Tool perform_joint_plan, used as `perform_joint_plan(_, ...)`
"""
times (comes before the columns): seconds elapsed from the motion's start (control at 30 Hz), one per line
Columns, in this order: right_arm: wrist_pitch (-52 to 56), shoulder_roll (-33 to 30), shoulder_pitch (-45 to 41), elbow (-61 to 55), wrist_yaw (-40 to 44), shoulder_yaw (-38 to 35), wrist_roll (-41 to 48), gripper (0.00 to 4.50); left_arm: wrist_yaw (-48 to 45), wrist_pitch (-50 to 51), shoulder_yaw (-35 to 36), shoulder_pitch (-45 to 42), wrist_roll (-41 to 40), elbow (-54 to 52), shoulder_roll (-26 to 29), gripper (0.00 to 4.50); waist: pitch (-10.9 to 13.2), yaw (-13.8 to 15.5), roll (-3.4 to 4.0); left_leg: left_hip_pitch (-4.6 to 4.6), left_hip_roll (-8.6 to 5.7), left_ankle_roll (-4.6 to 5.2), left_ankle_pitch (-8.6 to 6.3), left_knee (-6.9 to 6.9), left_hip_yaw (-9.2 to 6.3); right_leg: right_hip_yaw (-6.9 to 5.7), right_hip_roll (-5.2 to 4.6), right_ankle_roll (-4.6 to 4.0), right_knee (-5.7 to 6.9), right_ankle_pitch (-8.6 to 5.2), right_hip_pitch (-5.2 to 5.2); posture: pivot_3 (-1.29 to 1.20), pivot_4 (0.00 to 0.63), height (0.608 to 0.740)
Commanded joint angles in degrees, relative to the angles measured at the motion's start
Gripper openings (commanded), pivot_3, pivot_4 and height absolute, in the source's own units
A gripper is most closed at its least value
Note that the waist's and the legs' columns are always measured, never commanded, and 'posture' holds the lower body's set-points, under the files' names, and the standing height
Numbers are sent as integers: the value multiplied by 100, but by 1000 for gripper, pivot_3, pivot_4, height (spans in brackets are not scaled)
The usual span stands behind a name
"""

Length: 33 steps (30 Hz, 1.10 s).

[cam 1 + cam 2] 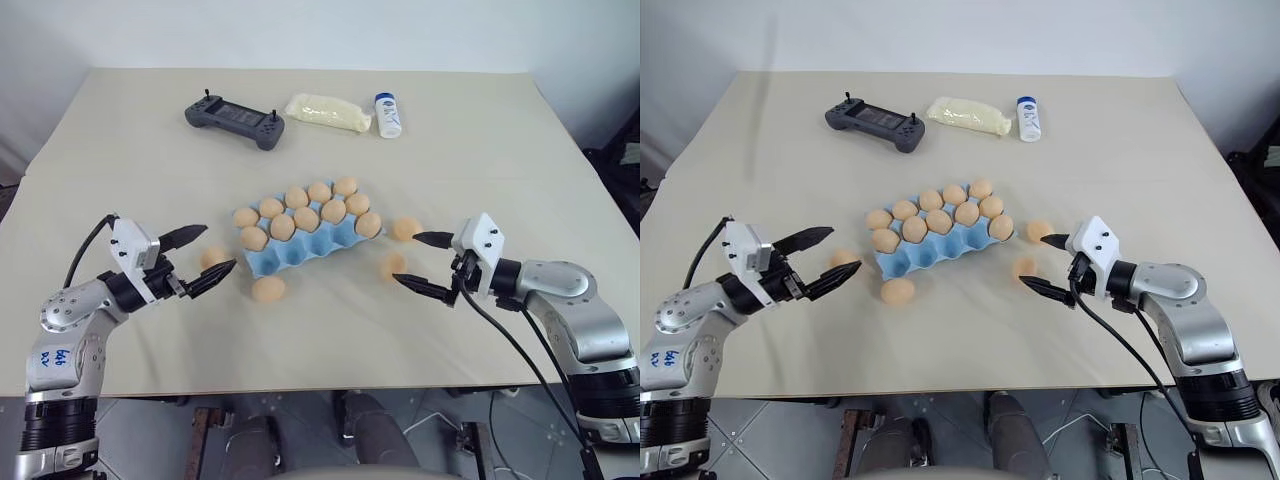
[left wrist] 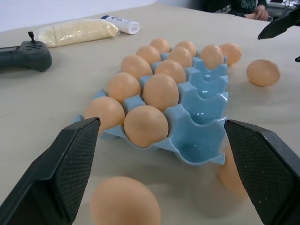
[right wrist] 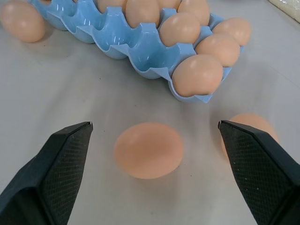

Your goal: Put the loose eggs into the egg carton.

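The light blue egg carton lies mid-table, its two far rows filled with several tan eggs and its near row of cups empty but for an egg in the right-end cup. Loose eggs lie around it on the table. One loose egg rests between the spread fingers of my open left gripper, seen close up as the near egg. A second egg sits by the carton's front corner. My open right gripper faces a third egg centred ahead of its fingers. Another egg lies beside the carton's right end.
At the table's far side lie a dark game controller, a pale yellow bag and a white bottle with a blue cap. The table's front edge runs just below both arms.
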Motion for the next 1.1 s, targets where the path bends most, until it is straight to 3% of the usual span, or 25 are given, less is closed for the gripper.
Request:
perform_joint_plan(0.03,-90,-23,54,-154,-70,-291,78,4486,44,-200,31,-94,-12,-18,-52,4500,0,3,0,0,0,0,0,0,0,0,0,5,0,3,0,0,150,740)
perform_joint_plan(0.4,366,-50,274,-445,-321,-470,208,4486,400,93,-65,-125,7,-240,-54,4500,0,8,0,1,0,0,0,3,0,0,1,10,6,5,0,0,150,740)
perform_joint_plan(0.7,1431,-673,1518,-1769,-241,-1089,782,4486,-63,375,-184,147,-206,-518,107,4500,0,76,-1,4,1,1,-6,3,0,3,2,8,0,4,1,0,150,740)
perform_joint_plan(1.1,1208,183,507,-1084,-973,-107,174,4486,-404,561,-249,469,-320,-830,197,4500,-2,-15,-6,6,-9,22,6,18,3,17,-1,-37,-1,-18,8,0,150,740)
